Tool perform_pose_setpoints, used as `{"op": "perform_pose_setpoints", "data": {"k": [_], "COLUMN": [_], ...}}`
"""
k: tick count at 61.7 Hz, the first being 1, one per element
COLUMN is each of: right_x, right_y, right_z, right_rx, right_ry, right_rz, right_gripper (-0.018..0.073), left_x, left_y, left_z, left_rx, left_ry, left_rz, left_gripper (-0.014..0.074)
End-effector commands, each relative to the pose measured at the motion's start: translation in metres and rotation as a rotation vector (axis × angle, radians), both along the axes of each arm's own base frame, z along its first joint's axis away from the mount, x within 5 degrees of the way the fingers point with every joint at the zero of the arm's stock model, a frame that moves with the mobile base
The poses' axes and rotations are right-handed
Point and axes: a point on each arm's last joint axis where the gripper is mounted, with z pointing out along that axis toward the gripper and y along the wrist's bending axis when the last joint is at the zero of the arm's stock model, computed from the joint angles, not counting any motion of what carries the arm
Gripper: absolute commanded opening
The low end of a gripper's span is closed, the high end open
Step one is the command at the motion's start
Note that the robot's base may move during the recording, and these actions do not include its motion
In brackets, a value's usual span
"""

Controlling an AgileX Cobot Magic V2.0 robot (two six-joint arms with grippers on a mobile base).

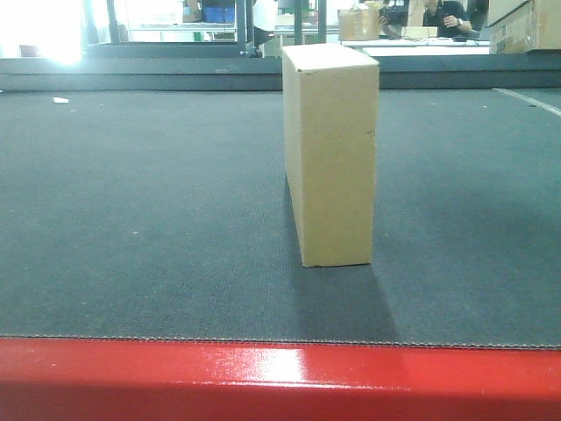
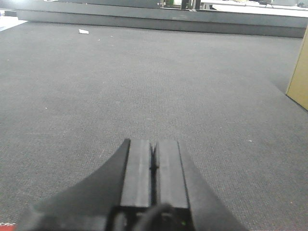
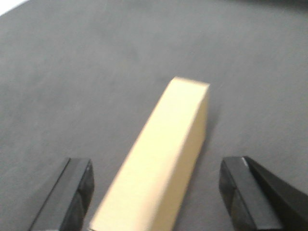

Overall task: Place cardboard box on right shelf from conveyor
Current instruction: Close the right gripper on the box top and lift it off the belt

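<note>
The tan cardboard box stands upright on the dark grey conveyor, right of centre behind the red front edge. From above, in the right wrist view, the box top runs between my right gripper's two black fingers, which stand wide open and apart from it on both sides. My left gripper is shut and empty, low over the belt; a sliver of the box shows at that view's right edge. The right shelf is out of view. Neither gripper shows in the front view.
A small white scrap lies on the belt at far left. A dark raised rail borders the belt's far side. Beyond it are cardboard boxes, a tape-wrapped bundle and a seated person.
</note>
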Motion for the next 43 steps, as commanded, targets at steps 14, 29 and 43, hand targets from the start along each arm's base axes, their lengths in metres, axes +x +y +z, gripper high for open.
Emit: {"op": "perform_pose_setpoints", "data": {"k": [14,29,43], "right_x": [0.050,0.071,0.083], "right_y": [0.052,0.077,0.081], "right_z": [0.009,-0.009,-0.031], "right_rx": [-0.075,-0.125,-0.172], "right_ry": [0.222,0.284,0.327], "right_rz": [-0.178,-0.214,-0.288], "right_gripper": [0.0622,0.0622,0.0622], "left_x": [-0.001,-0.001,-0.001], "left_y": [0.001,0.001,0.001], "left_z": [0.006,0.006,0.006], "left_rx": [-0.017,-0.017,-0.017], "left_ry": [-0.094,-0.094,-0.094], "left_rz": [0.005,0.005,0.005], "left_gripper": [-0.0116,-0.0116,-0.0116]}}
